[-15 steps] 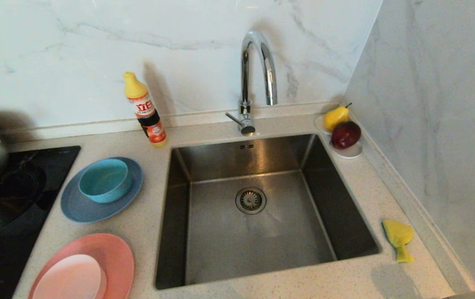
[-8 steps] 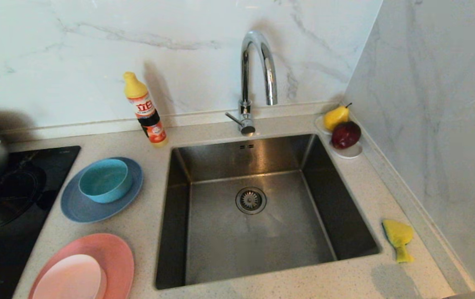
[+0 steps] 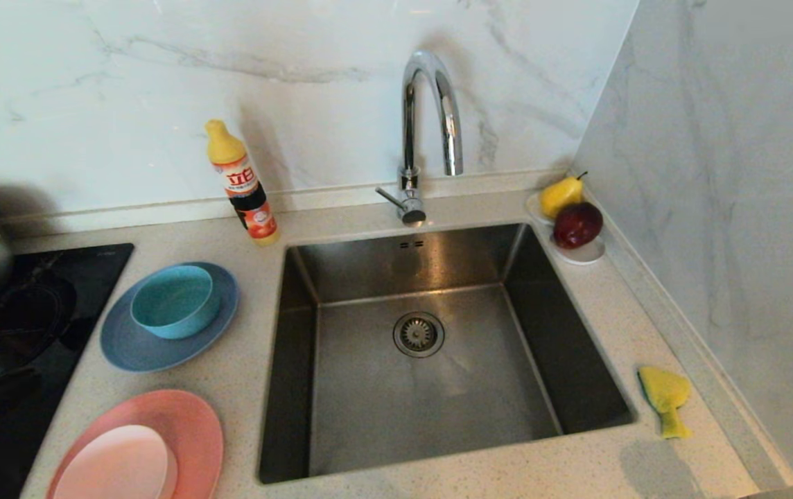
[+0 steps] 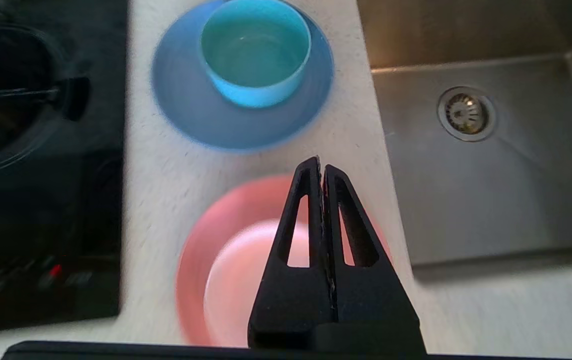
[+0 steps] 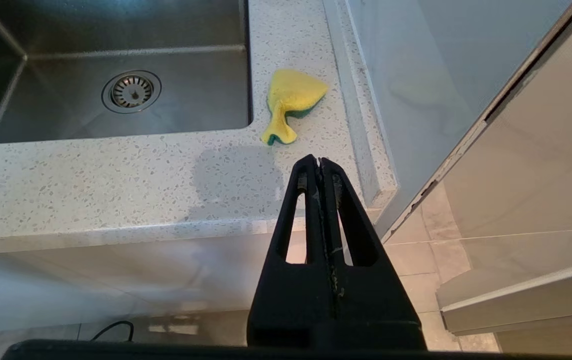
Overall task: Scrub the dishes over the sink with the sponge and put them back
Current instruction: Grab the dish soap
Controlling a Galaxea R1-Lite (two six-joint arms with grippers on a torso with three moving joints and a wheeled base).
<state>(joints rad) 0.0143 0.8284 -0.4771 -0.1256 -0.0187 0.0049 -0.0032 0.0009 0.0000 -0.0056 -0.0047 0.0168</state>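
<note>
In the head view, the sponge (image 3: 664,400) lies on the counter (image 3: 244,374) to the right of the sink (image 3: 424,388), near its front right corner. Its long axis runs from front to back; the wide end points to the back wall and the narrow twisted end points to the front edge. The sink holds only its round drain strainer (image 3: 419,334), below the chrome tap (image 3: 431,118). Left of the sink, the teal bowl (image 3: 176,300) stands in the grey-blue plate (image 3: 129,346). In front of these, the small pale pink dish (image 3: 118,466) lies in the salmon-pink plate (image 3: 192,426), and both are cut off by the lower border. A small white dish (image 3: 585,254) in the back right corner carries a pear (image 3: 561,195) and a dark red apple (image 3: 577,224). A detergent bottle (image 3: 242,184) stands behind the sink's back left corner. No gripper is seen in this view.

In the left wrist view, the left gripper (image 4: 321,162) hangs above the pink dishes with fingers pressed together and nothing between them (it hides part of them). The bowl looks empty.

In the right wrist view, the right gripper (image 5: 318,161) is in front of the counter's edge, fingers together, empty. The sponge's narrow end points towards it.
</note>
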